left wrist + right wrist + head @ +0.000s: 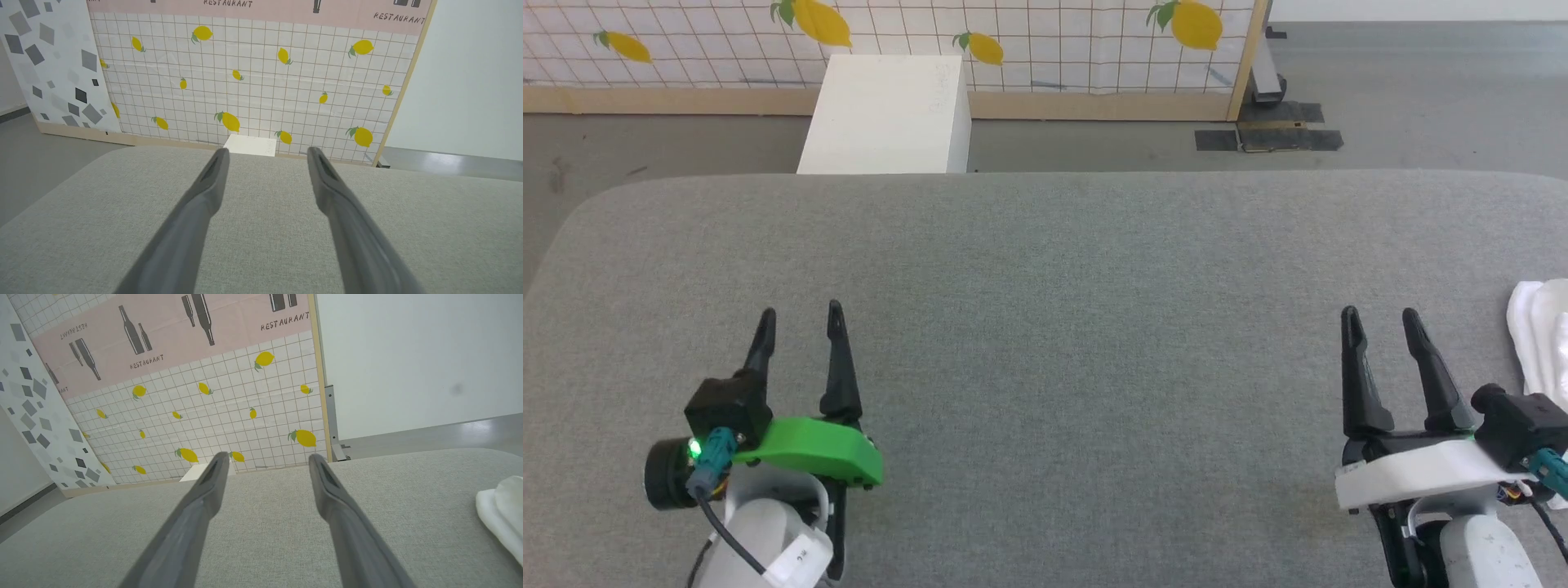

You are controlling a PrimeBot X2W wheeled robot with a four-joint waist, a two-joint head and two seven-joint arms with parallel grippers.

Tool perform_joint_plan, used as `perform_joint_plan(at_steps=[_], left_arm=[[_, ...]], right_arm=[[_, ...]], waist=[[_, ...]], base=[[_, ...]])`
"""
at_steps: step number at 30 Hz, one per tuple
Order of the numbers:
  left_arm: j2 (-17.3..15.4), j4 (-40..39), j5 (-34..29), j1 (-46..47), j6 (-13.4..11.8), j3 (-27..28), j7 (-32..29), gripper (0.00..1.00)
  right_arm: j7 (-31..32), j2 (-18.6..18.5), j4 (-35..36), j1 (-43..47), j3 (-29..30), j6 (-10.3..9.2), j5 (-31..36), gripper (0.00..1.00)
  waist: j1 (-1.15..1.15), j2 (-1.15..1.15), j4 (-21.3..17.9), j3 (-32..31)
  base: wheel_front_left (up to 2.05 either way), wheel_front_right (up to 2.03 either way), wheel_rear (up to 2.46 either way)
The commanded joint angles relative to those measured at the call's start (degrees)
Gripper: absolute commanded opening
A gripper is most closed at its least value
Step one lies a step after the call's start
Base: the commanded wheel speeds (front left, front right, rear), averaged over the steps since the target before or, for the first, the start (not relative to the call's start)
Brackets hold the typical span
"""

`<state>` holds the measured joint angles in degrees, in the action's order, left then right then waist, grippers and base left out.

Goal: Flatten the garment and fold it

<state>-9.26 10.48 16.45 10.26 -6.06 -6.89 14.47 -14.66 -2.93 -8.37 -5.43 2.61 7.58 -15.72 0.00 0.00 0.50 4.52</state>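
Note:
The garment (pixel 1539 327) is a bunched white cloth at the right edge of the grey table (pixel 1045 269), partly cut off by the frame. It shows again in the right wrist view as white folds (pixel 500 510) at the far right. My right gripper (pixel 1380 314) stands open just left of the garment, apart from it, fingers pointing away from me with nothing between them (pixel 265 457). Over the lower left of the table my left gripper (pixel 800 312) is open and empty too (pixel 265 151).
A rigid white box (pixel 886 114) stands on the floor behind the table's far edge. A lemon-patterned screen (pixel 890 41) with a wooden frame runs along the back. Grey floor lies beyond the table at left and right.

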Motion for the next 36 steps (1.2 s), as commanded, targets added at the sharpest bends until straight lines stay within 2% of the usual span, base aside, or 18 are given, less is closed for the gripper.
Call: perform_joint_plan(at_steps=[1, 11, 12, 36], left_arm=[[0.5, 0.6, 0.5, -0.8, 0.3, -0.1, 0.4, 1.0], [1.6, 4.4, 1.6, -2.1, 1.4, -0.5, 0.5, 1.0], [1.5, 4.3, 1.1, -1.5, 1.1, -0.5, 0.2, 0.0], [2.3, 2.1, -1.6, -2.8, 1.8, 0.5, -2.0, 0.0]], right_arm=[[-0.3, 0.0, -0.1, 0.9, -0.2, -0.09, -0.3, 1.0], [-0.3, 0.0, -0.7, 1.9, -0.2, -0.09, -0.6, 1.0], [0.0, 0.0, -0.6, 1.1, -0.2, 0.0, 0.0, 0.0], [2.2, 0.0, 0.8, 1.7, -0.6, -0.01, 2.4, 0.0]], waist=[[0.0, 0.0, 0.0, -0.1], [0.0, 0.0, -0.3, -0.7], [0.0, 0.0, -0.3, -0.7], [0.0, 0.0, -0.3, -1.3]], base=[[0.0, 0.0, 0.0], [0.0, 0.0, 0.0], [0.0, 0.0, 0.0], [0.0, 0.0, 0.0]])
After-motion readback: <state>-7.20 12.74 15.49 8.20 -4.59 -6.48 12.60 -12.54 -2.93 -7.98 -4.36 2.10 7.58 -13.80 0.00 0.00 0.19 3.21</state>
